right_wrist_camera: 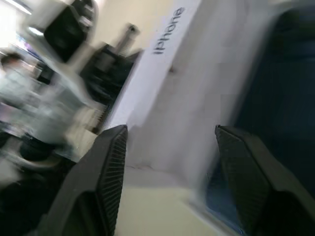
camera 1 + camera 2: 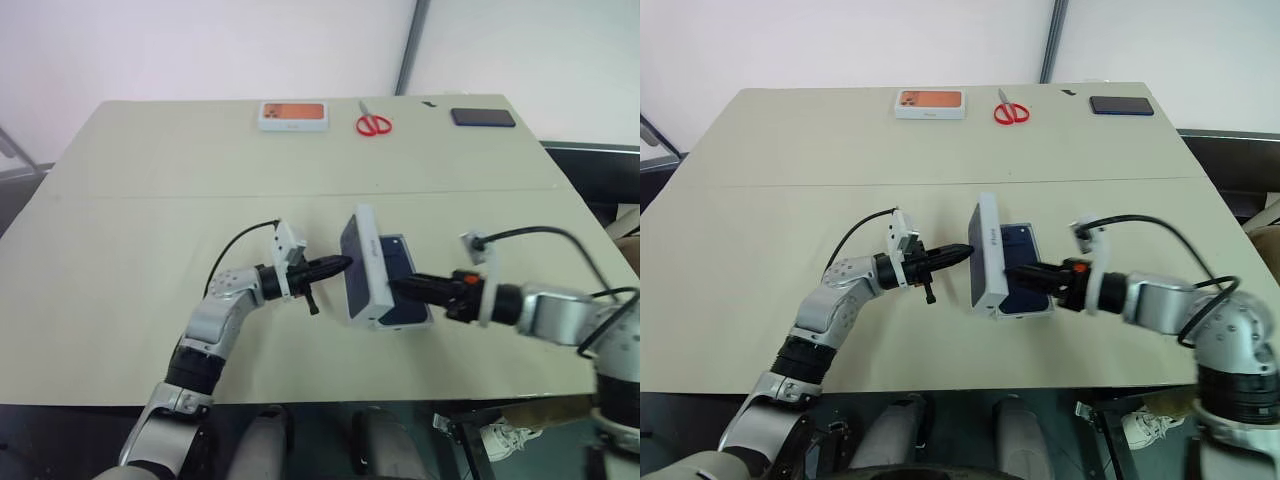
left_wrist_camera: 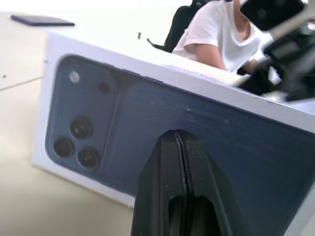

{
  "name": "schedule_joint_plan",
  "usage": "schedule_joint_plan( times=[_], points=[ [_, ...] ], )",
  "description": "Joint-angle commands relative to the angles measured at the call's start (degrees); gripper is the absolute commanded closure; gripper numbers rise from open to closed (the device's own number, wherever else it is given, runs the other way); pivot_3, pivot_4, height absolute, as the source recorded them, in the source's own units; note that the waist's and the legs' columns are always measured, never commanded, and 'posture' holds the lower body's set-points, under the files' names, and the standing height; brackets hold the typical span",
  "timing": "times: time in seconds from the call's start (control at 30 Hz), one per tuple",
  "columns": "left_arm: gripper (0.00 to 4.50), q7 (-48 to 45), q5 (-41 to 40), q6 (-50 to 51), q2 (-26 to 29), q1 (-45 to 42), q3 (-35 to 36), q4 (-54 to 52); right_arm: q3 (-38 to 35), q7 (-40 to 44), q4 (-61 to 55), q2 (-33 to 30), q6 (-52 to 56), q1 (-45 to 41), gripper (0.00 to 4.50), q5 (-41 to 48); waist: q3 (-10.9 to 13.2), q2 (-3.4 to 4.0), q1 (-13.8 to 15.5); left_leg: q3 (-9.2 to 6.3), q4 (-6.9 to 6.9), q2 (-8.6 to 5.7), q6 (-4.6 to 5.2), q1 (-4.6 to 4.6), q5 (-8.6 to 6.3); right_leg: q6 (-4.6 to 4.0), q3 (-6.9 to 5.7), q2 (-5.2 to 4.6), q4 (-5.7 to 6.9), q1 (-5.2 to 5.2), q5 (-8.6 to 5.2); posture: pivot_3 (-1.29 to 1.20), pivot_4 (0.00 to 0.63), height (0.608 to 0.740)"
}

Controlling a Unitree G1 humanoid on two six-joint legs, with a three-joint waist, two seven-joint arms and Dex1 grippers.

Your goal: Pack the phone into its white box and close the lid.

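The left gripper (image 2: 338, 265) has its jaws pressed together on nothing, tip just beside the lid's (image 2: 362, 262) pictured top; mid-table the lid stands tilted on edge over the phone (image 2: 400, 285); the right gripper (image 2: 398, 288), jaws parted and empty, reaches over the phone.

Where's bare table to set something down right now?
Free: the wide strip between the lid and the far row: orange-pictured box, scissors, black slab. Crowded: mid-table, where left gripper and right gripper flank the lid.
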Motion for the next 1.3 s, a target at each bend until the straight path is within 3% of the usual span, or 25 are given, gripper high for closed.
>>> schedule_joint_plan(
  times=[0.03, 0.1, 0.3, 0.4, 0.53, 0.83, 1.3],
  points=[
    [4.50, -0.6, 0.3, -1.0, -1.2, -1.7, -0.7, 0.5, 2.6, 7.2, 3.1, -2.4, -9.1, -0.9, 1.55, -9.5, 0.0, 0.00, -0.2, 0.01, 0.00, 0.01, 0.01, 0.03, -0.01, 0.00, 0.01, 0.02, 0.00, 0.01, 0.00, 0.00, 0.150, 0.740],
    [4.50, -0.9, 0.6, -1.1, -1.6, -1.9, -1.0, 1.2, 2.9, 9.4, 4.4, -2.5, -10.4, -1.8, 1.55, -11.0, 0.0, 0.01, -0.2, 0.01, 0.00, 0.02, 0.02, 0.03, -0.01, 0.00, 0.02, 0.02, 0.01, 0.00, 0.00, 0.00, 0.150, 0.740],
    [4.50, -1.0, 1.5, -1.3, -1.7, -2.7, -1.2, 2.0, 8.3, 10.7, 9.7, -1.0, -28.9, -3.9, 1.55, -29.4, 0.0, 0.01, 0.0, 0.02, 0.03, 0.00, 0.02, 0.02, -0.01, 0.00, 0.04, -0.01, 0.01, 0.00, 0.00, 0.00, 0.150, 0.740],
    [4.50, -0.2, 1.5, -1.0, -0.2, -2.4, 0.4, 1.5, 11.6, 11.7, 11.3, -0.2, -36.0, -3.6, 2.47, -36.8, 0.0, 0.01, 0.0, 0.01, 0.03, 0.00, 0.01, 0.02, -0.01, 0.00, 0.04, -0.02, 0.01, -0.01, 0.00, 0.00, 0.150, 0.740],
    [4.50, 3.2, 2.3, -0.3, 1.8, -2.0, 2.3, 2.1, 14.8, 11.4, 12.0, 2.5, -43.5, -2.3, 4.45, -43.8, 0.0, 0.01, -0.1, -0.01, -0.01, 0.01, 0.01, 0.02, -0.01, -0.01, 0.04, 0.00, 0.02, -0.03, 0.01, 0.00, 0.150, 0.740],
    [4.50, 5.6, 4.5, 3.7, 3.2, -4.8, 1.8, 7.2, 18.3, 10.8, 12.8, 5.8, -50.4, -1.5, 4.49, -53.2, 0.0, 0.01, 0.1, -0.03, 0.02, -0.03, 0.01, 0.02, -0.01, -0.01, 0.04, -0.04, 0.03, -0.02, 0.01, 0.00, 0.150, 0.740],
    [4.50, -1.1, 3.6, 13.7, -0.5, -10.1, -1.4, 12.0, 16.2, 12.1, 11.8, 6.3, -50.0, -1.6, 4.49, -54.7, 0.0, 0.01, -0.1, -0.02, 0.02, -0.03, 0.00, 0.04, -0.01, -0.01, 0.04, -0.02, 0.05, -0.01, 0.01, 0.00, 0.150, 0.740]
  ],
)
